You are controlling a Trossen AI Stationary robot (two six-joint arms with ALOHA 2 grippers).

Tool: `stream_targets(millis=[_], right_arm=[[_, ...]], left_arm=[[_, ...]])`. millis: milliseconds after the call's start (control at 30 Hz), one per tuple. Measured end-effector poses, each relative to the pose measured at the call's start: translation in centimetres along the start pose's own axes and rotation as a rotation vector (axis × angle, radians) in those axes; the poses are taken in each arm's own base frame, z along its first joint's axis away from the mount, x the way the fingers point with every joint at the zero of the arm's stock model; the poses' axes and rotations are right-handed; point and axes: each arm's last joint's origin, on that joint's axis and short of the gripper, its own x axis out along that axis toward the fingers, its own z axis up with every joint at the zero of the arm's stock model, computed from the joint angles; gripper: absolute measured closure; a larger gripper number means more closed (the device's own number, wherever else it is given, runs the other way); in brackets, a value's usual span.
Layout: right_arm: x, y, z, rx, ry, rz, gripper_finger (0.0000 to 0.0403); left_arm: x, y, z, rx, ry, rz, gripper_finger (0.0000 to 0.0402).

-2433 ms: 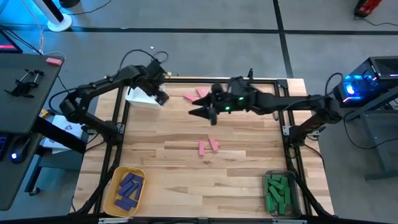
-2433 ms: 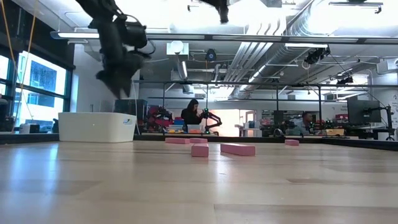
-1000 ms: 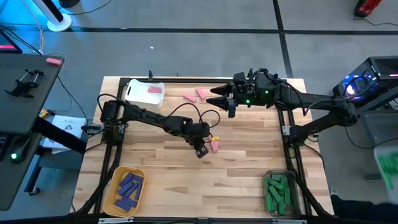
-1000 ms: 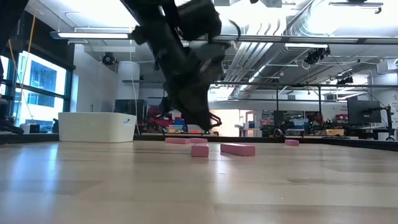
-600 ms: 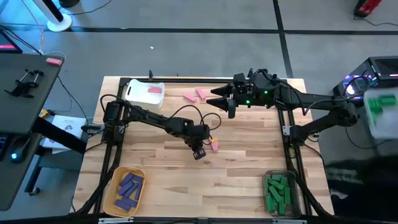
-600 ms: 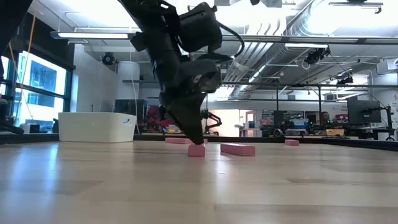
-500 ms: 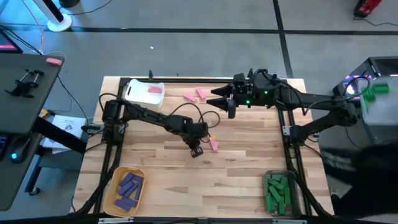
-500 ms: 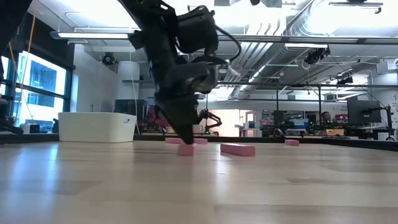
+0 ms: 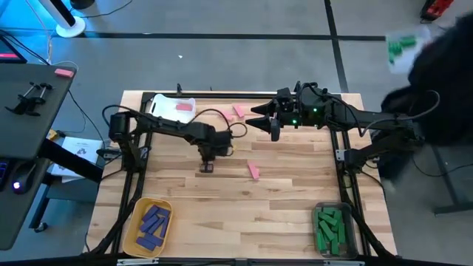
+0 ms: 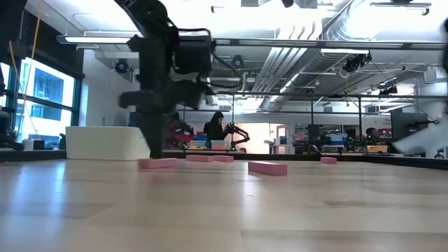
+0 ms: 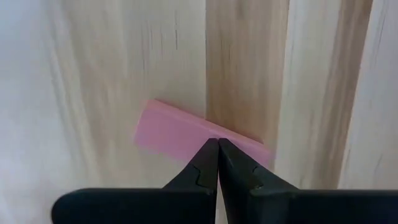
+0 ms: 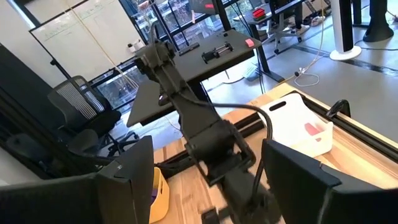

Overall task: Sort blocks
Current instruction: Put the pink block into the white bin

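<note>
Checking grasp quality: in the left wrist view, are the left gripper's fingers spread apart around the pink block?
No, the left gripper is shut, its fingertips pressed together over the pink block.

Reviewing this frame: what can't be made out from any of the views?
- Pink block: left wrist view, the shut left hand covers its near edge; grip or mere contact unclear.
- White bin: high view, left arm crosses it; contents partly hidden.
- Person: high view, blurred, cut by the edge.
</note>
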Motion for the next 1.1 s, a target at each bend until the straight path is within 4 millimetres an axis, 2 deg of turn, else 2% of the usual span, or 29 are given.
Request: stream_targets(millis=[100,200,333,433,533,733,800,933,1100], right_arm=[[0.0,0.0,0.0,-0.006,0.002,-0.001,0.0171],[0.0,0.0,0.0,-0.019,0.003,-0.002,0.0171],[0.0,-0.1,0.0,-0.020,0.004,-0.005,0.0171],[0.0,-0.1,0.0,-0.043,0.003,-0.010,0.0171],[0.0,-0.2,0.0,-0.055,0.005,-0.015,0.0171],[0.0,-0.7,0.2,-0.076,0.001,-0.034,0.0171],[0.0,-1.0,0.3,-0.074,-0.003,-0.043,0.0171],[0.0,-1.7,0.6,-0.070,-0.007,-0.067,0.0171],[0.0,-2.1,0.7,-0.059,-0.012,-0.084,0.0171]], left_arm=[[-0.8,0.6,-1.1,0.087,0.016,0.002,0.0401],[-3.0,1.1,-1.4,0.057,-0.059,0.017,0.0401],[-6.5,1.1,-2.2,-0.094,-0.177,0.026,0.0401],[-8.4,0.9,-3.0,-0.370,-0.270,0.003,0.0399],[-7.6,0.5,-4.0,-0.595,-0.266,-0.022,0.0382],[-3.7,-0.4,-5.5,-0.813,-0.237,0.021,0.0306],[-3.0,-0.4,-5.6,-0.836,-0.244,0.001,0.0278],[-3.0,-0.8,-5.2,-0.800,-0.298,-0.010,0.0235],[-1.8,-0.9,-5.0,-0.780,-0.254,0.035,0.0205]])
